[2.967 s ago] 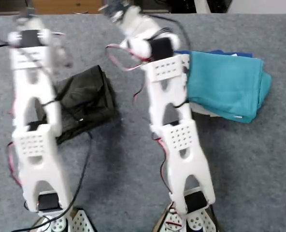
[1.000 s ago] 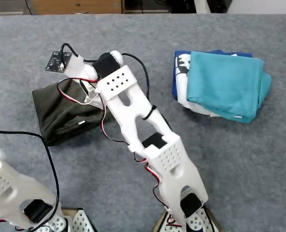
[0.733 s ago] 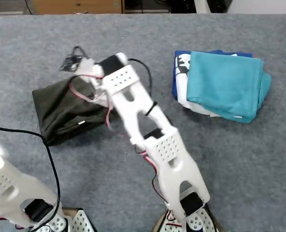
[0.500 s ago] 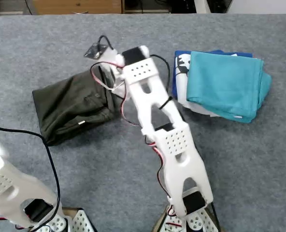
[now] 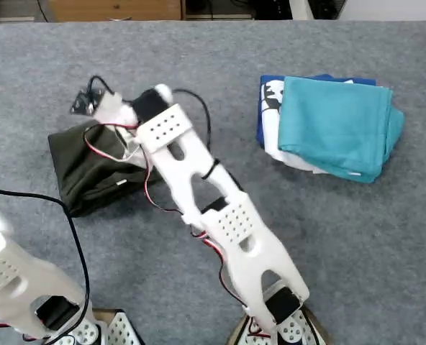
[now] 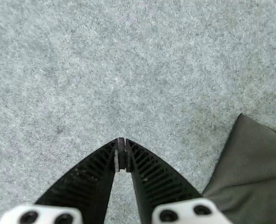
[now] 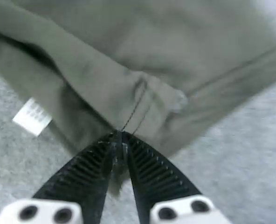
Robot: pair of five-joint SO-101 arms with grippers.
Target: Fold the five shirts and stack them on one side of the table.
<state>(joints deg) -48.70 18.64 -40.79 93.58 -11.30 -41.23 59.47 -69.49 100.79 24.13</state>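
A folded dark olive shirt (image 5: 83, 172) lies on the grey table at the left. My right arm (image 5: 166, 133) stretches across from the front middle, its wrist over the shirt's far right part. In the right wrist view my right gripper (image 7: 119, 142) is shut, its tips down against a fold of the olive shirt (image 7: 142, 60) near its edge. My left gripper (image 6: 120, 156) is shut over bare table, with a corner of the olive shirt (image 6: 252, 179) beside it. A stack with a teal shirt (image 5: 335, 126) on top sits at the back right.
Under the teal shirt lie a white shirt (image 5: 274, 144) and a blue one (image 5: 269, 90). The left arm's base (image 5: 15, 284) is drawn back at the front left, a black cable (image 5: 73, 230) running from it. A white tag (image 7: 31, 113) shows on the olive shirt.
Both arms left their straight pose. The right arm went over the olive shirt, swung right off it half a second ago, and has come back left over it. The shirt kept its place.
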